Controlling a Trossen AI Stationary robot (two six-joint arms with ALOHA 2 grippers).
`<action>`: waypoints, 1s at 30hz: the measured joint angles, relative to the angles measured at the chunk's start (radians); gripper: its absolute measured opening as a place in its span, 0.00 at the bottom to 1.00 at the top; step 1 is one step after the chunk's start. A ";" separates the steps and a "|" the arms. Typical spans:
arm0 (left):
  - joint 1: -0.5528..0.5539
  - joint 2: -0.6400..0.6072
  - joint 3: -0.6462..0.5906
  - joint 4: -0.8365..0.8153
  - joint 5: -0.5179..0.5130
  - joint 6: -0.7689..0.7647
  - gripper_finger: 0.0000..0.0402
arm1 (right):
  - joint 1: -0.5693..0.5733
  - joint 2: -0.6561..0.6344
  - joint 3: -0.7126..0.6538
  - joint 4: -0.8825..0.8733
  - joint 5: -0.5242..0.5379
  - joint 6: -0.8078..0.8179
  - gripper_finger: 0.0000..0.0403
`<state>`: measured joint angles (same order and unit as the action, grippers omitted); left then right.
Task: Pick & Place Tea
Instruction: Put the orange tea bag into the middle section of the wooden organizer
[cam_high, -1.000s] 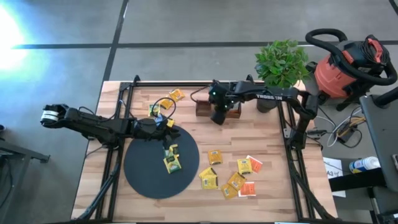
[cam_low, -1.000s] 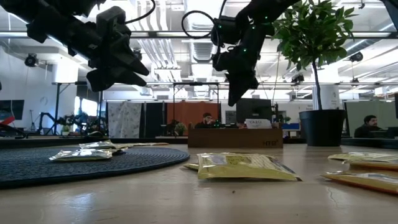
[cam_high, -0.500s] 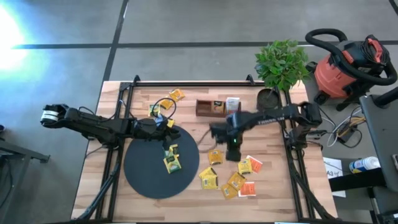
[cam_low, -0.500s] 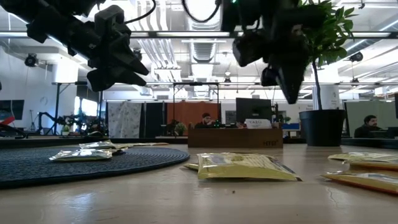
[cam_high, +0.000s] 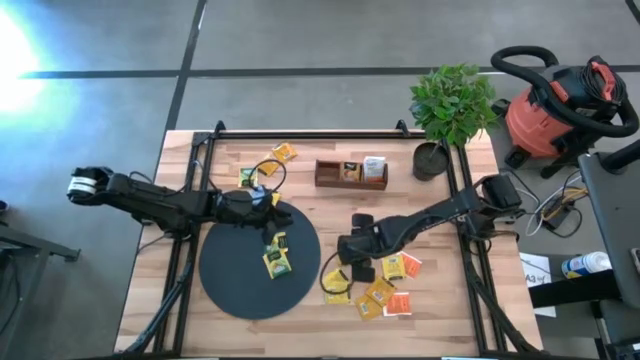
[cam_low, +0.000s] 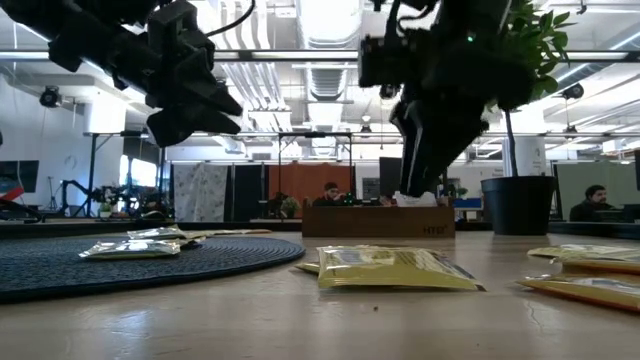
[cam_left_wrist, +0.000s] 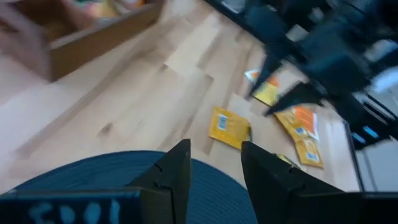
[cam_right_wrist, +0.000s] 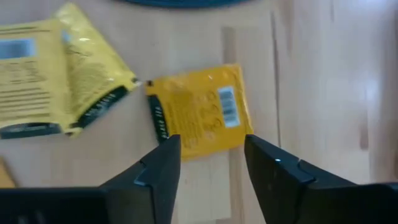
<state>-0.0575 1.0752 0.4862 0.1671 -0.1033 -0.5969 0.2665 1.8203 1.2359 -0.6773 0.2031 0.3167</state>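
Note:
Small yellow tea sachets lie flat on the wooden table right of the black disc (cam_high: 258, 262). One yellow sachet (cam_right_wrist: 199, 112) lies just ahead of my right gripper (cam_right_wrist: 211, 163), which hovers open above it with its fingers slanting down. Beside it lies another sachet (cam_right_wrist: 56, 74), also seen in the high view (cam_high: 336, 290). More sachets (cam_high: 392, 267) are scattered to the right, and some rest on the disc. My left gripper (cam_left_wrist: 214, 168) stands open and empty over the disc's far edge (cam_high: 262, 202).
A brown wooden tray (cam_high: 352, 173) with sachets in it stands at the far middle, and a potted plant (cam_high: 452, 100) at the far right corner. A few more sachets (cam_high: 283, 153) lie far left. Black frame rails (cam_high: 185, 250) run along both table sides.
My right gripper has swung from above the wooden tray toward the table's near edge and down, stopping over the sachets right of the disc. Its wrist has rolled and its fingers have opened. My left gripper has stayed over the disc.

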 joint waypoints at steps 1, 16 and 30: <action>-0.001 0.025 0.000 0.029 0.019 0.016 0.34 | 0.000 0.000 -0.005 0.000 -0.001 0.035 0.45; -0.014 0.568 0.358 0.006 0.095 0.440 0.32 | 0.025 -0.140 -0.211 0.089 -0.075 0.597 0.41; -0.016 0.800 0.526 -0.045 0.164 0.603 0.31 | 0.045 -0.159 -0.414 0.517 -0.095 0.873 0.40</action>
<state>-0.0731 1.8757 1.0122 0.1218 0.0608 0.0063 0.3115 1.6610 0.8223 -0.1607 0.1081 1.1901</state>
